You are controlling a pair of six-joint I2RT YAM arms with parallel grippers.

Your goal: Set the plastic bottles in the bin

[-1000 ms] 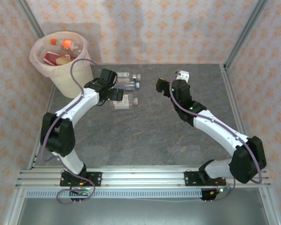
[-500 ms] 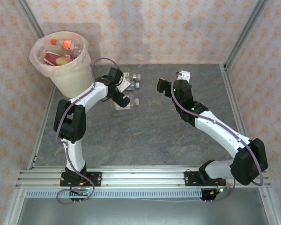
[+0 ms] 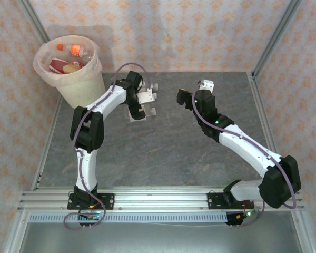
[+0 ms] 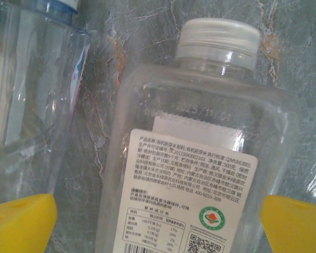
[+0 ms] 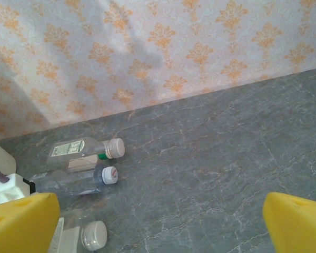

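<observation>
A clear square bottle [image 4: 195,153] with a white cap and a white printed label lies on the table between the yellow fingers [image 4: 21,224] of my left gripper [image 4: 158,224], which is open and straddles it. A second clear bottle [image 4: 31,95] with a blue neck lies to its left. In the top view my left gripper [image 3: 140,104] hangs over the bottle cluster [image 3: 147,92]. My right gripper [image 3: 189,97] is open over bare table, and its camera sees three bottles: green-labelled [image 5: 84,149], blue-necked [image 5: 76,182] and white-capped [image 5: 84,237]. The cream bin [image 3: 76,89] holds a bottle and a red package.
The grey stone-patterned tabletop [image 3: 163,153] is fenced by patterned walls and metal frame posts [image 3: 271,37]. The bin stands at the back left corner, just left of my left arm. Open table stretches in front of and to the right of the bottles.
My left arm has stretched out and swung right, bringing its gripper from beside the bottles to directly over them. The right arm has barely moved.
</observation>
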